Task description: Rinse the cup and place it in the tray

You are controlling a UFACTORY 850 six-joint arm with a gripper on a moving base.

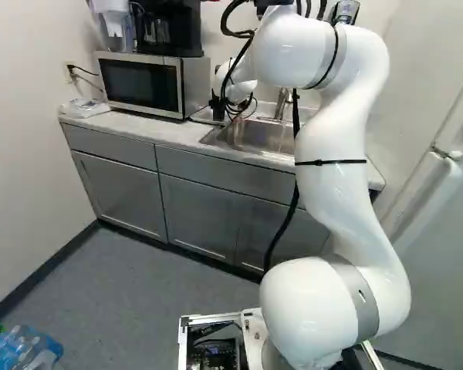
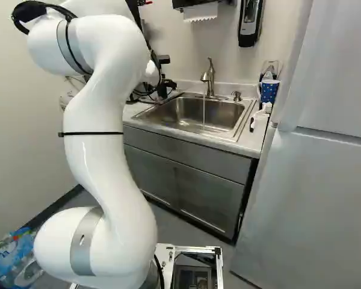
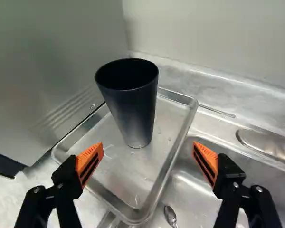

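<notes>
Your fingers (image 1: 218, 110) are spread wide and released, with nothing gripped between them. The dark cup (image 3: 129, 107) stands upright in the metal tray (image 3: 175, 158), ahead of your fingers and apart from both. Drops of water dot the tray's floor.

Mind the sides. The microwave (image 1: 143, 83) rises close beside the tray, past the finger nearer it, and the wall (image 3: 213, 38) closes off the space beyond the cup. Past your other finger lies the sink (image 2: 189, 114); the tray's edge reaches over its rim. A spoon (image 3: 170, 215) shows near the tray's close corner, between your fingers and lower down. Farther out on the sink side stands the faucet (image 2: 210, 78), with water running. A dotted blue cup (image 2: 269, 91) sits on the table (image 2: 253, 135) beyond the sink, well apart from your fingers, near the refrigerator (image 2: 313, 192).
</notes>
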